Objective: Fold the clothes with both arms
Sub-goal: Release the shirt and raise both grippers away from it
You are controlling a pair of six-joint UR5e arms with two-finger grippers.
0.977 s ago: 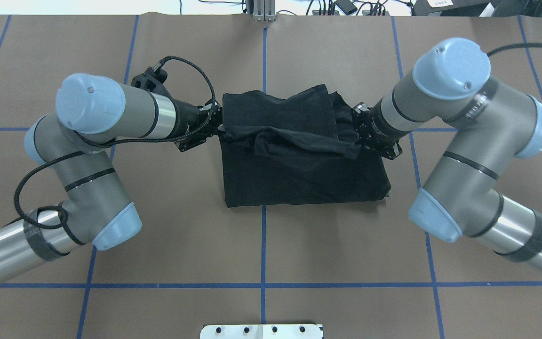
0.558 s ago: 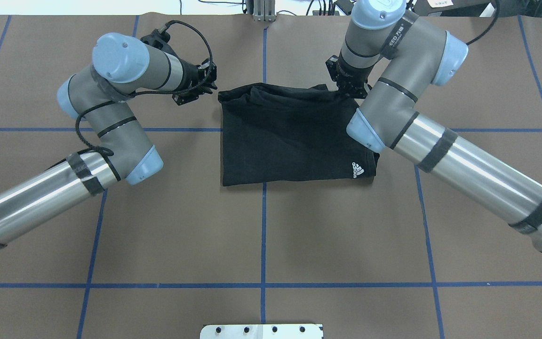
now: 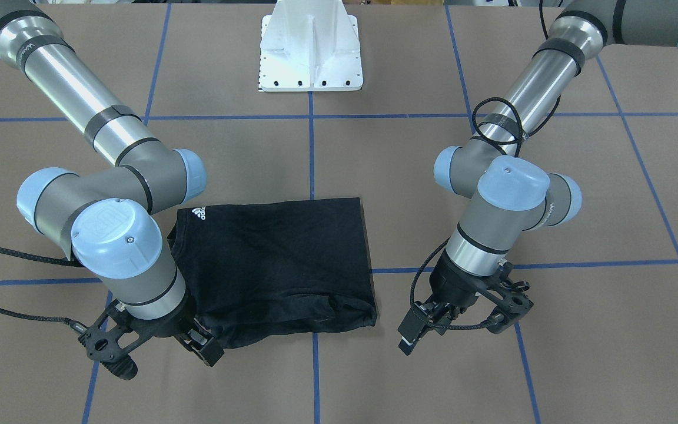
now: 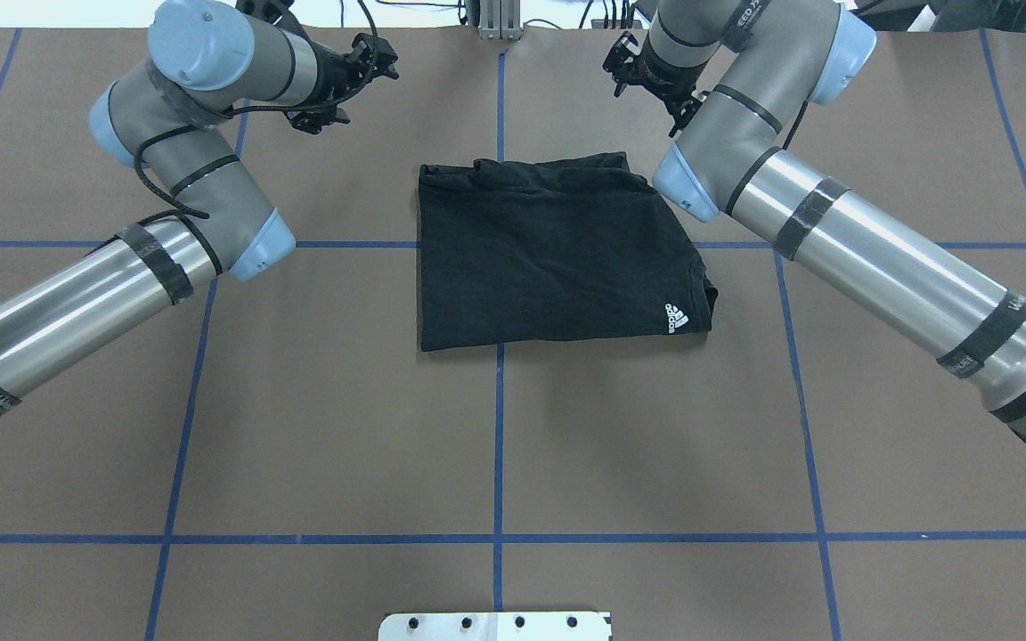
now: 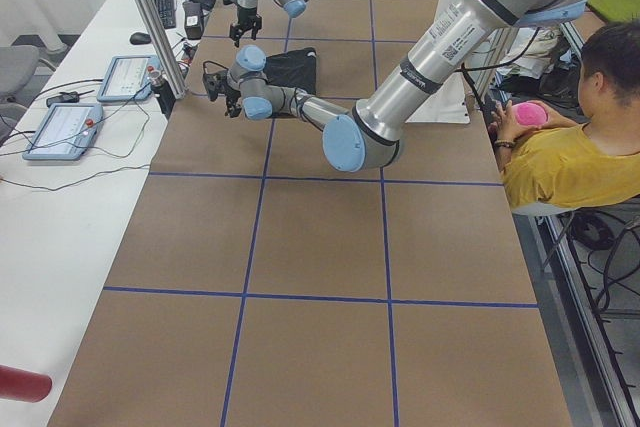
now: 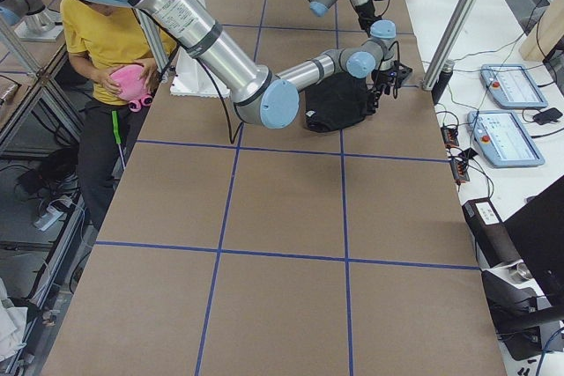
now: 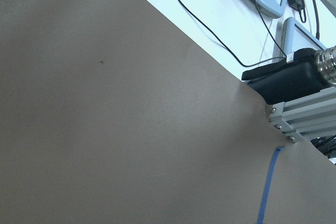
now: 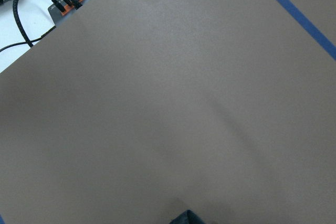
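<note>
The clothes, a black T-shirt (image 4: pixel 549 254), lie folded in a flat rectangle at the table's middle. A small white logo (image 4: pixel 678 318) shows at its near right corner. In the front-facing view the T-shirt (image 3: pixel 274 259) has a bunched edge on the side away from the robot. My left gripper (image 4: pixel 377 62) hovers open beyond the shirt's far left corner, holding nothing; it also shows on the right from the front. My right gripper (image 4: pixel 622 60) is open past the far right corner, and from the front the right gripper (image 3: pixel 200 347) sits just off the cloth's corner.
Brown paper with blue tape lines (image 4: pixel 498 445) covers the table. The white pedestal base (image 3: pixel 311 53) stands on the robot's side. An aluminium post (image 4: pixel 497 18) and cables sit past the far edge. A seated person (image 5: pixel 570 157) is beside the table, and control tablets (image 6: pixel 507 85) lie beyond its far edge.
Both grippers carried the shirt's lifted layer over to the far edge, let go of it there, and have drawn away past that edge. The shirt now lies flat.
</note>
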